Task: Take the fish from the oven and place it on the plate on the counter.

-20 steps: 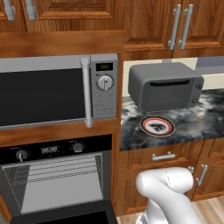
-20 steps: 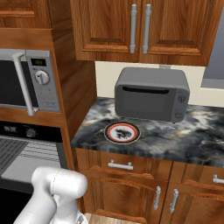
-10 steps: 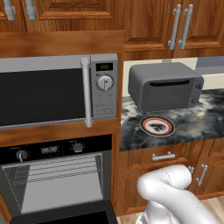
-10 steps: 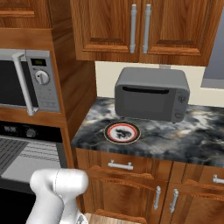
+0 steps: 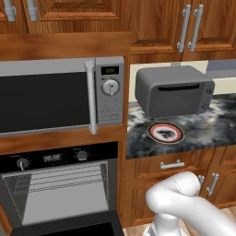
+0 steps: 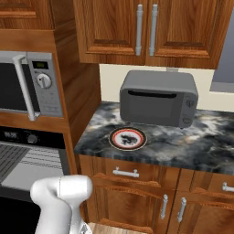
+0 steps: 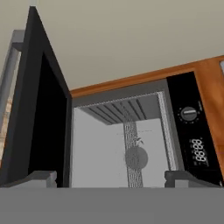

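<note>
**A:** Status?

**B:** Oven (image 5: 60, 196) door is down, cavity open. My pincer (image 7: 114, 178) points straight into it. The tips stand wide apart with nothing between them.

**A:** Fish?

**B:** In the oven, I think. The hand view shows a small pale grey shape (image 7: 135, 156) on the rack, mid-cavity, ahead of the tips. It's too small and blurred to call outline or heading. No contact with it yet.

**A:** Anything changed in the last second?

**B:** Very little in the base views. Same framing, so the base hasn't driven. My elbow (image 5: 177, 196) has shifted only a touch, low in front of the drawers. The plate (image 5: 165, 132) is as bare as it was and sits in the same spot on the counter (image 5: 216, 124), just in front of the toaster oven (image 5: 174, 90).

**A:** Meaning?

**B:** I judge this is still the approach. There's no pick and nothing delivered. Open jaws facing the cavity look like a set-up for the reach.

**A:** Next?

**B:** Probably go deeper along the rack, centre the tips over the shape, then close. The fish is tiny, so a small offset could mean pinching wire instead.

**A:** Risks?

**B:** The door edge (image 7: 48, 122) is close on one side of the hand view, and the control panel (image 7: 194, 140) on the other. Backing out will need care. After that it's a swing up and right to the plate (image 6: 128, 138).
</note>
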Controlling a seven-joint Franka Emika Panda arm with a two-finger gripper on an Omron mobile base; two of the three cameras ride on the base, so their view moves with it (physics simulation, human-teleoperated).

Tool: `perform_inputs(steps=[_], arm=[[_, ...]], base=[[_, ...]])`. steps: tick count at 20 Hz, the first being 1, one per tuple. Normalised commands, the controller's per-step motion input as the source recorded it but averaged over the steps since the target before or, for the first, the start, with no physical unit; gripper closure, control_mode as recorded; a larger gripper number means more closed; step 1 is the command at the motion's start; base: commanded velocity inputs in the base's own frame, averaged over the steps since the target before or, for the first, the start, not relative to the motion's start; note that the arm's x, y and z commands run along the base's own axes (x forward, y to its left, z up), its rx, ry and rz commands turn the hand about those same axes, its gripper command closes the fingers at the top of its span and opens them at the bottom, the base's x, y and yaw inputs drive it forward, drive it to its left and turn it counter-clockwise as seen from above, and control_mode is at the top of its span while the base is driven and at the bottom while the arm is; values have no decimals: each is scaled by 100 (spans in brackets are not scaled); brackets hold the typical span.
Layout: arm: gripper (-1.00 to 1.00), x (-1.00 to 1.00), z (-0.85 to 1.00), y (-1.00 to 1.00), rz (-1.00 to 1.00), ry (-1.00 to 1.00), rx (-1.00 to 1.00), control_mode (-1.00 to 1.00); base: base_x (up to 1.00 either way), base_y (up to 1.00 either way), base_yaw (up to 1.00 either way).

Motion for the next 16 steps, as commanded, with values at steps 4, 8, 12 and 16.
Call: perform_inputs(steps=[4,8,12,16], arm=[[-100,66,19,5,0,11,-5,-100],[-100,86,0,13,0,26,-13,-100],[-100,61,0,3,0,20,-9,-100],[-100,48,0,1,0,13,-2,-100]], base=[[0,0,0],[0,0,0],[0,0,0],[0,0,0]])
